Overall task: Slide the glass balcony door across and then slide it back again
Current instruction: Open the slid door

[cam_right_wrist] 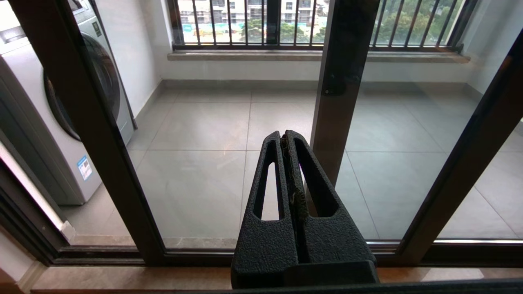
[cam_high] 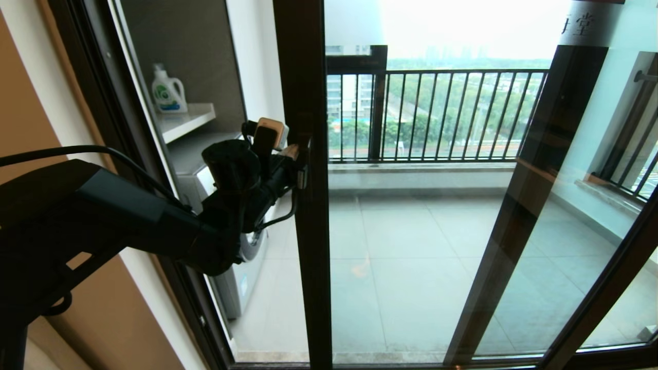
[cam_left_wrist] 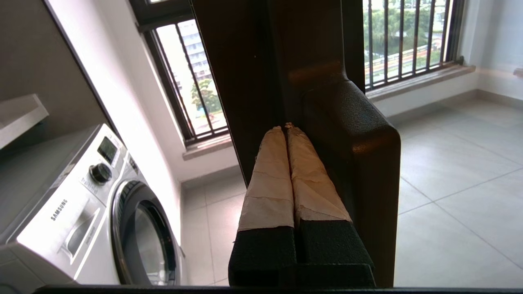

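The glass balcony door (cam_high: 411,231) has a dark upright stile (cam_high: 308,77) and a frosted strip with characters (cam_high: 586,23) at the top right. My left gripper (cam_high: 297,151) reaches from the left to that stile at handle height. In the left wrist view its tape-wrapped fingers (cam_left_wrist: 269,179) are shut together with nothing between them. They lie alongside the black bar handle (cam_left_wrist: 359,155), in the space between handle and frame, and the gripper (cam_left_wrist: 285,127) touches the frame at its tips. My right gripper (cam_right_wrist: 286,134) is shut and empty, low before the door glass (cam_right_wrist: 196,171), out of the head view.
A white washing machine (cam_high: 241,277) stands on the balcony left of the stile, under a shelf (cam_high: 187,119) with a detergent bottle (cam_high: 168,91). A second dark-framed panel (cam_high: 534,195) slants at the right. The barred railing (cam_high: 452,113) runs behind. A beige wall (cam_high: 31,103) is at my left.
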### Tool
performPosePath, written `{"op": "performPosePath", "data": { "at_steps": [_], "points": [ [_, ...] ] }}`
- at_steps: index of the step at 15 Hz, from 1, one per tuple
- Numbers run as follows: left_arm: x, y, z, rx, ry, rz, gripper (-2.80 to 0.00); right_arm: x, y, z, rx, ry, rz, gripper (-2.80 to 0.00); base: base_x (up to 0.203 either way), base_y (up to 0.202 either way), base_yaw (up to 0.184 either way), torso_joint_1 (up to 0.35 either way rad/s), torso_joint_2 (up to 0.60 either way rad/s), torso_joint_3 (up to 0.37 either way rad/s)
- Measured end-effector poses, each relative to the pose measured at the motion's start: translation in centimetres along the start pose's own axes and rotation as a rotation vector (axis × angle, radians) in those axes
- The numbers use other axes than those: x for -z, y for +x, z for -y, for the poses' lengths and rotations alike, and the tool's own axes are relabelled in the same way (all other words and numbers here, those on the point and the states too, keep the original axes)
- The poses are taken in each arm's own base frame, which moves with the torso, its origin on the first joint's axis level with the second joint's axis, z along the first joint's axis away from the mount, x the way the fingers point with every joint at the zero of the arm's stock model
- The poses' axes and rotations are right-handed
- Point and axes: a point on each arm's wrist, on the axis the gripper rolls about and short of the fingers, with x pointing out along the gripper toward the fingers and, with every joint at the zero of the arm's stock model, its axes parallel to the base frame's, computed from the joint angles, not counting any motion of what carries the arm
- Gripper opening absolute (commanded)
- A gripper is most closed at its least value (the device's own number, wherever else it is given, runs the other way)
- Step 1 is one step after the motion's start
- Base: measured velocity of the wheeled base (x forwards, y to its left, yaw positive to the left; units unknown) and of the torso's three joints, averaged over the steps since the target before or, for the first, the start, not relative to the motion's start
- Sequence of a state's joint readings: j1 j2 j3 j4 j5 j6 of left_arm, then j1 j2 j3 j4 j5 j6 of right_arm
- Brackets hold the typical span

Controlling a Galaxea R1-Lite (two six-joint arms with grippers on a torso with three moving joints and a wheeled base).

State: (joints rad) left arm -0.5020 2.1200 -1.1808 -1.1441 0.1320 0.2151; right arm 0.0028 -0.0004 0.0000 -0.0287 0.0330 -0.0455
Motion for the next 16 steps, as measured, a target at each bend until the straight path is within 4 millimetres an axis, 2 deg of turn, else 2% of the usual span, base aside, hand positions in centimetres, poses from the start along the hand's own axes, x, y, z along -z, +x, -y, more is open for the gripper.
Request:
{"op": "performPosePath", "data": {
  "at_steps": [7,16],
  "points": [
    [-0.2,0.5,3.1,0.048,-0.001,0.007,-2.80,0.0,0.0,0.0,0.000,0.000,0.000,-2.80,0.000,0.000,0.000,0.000,0.00,0.000],
    [-0.5,1.5,5.3,0.064,0.004,0.023,-2.80,0.0,0.0,0.0,0.000,0.000,0.000,-2.80,0.000,0.000,0.000,0.000,0.00,0.000]
  ]
}}
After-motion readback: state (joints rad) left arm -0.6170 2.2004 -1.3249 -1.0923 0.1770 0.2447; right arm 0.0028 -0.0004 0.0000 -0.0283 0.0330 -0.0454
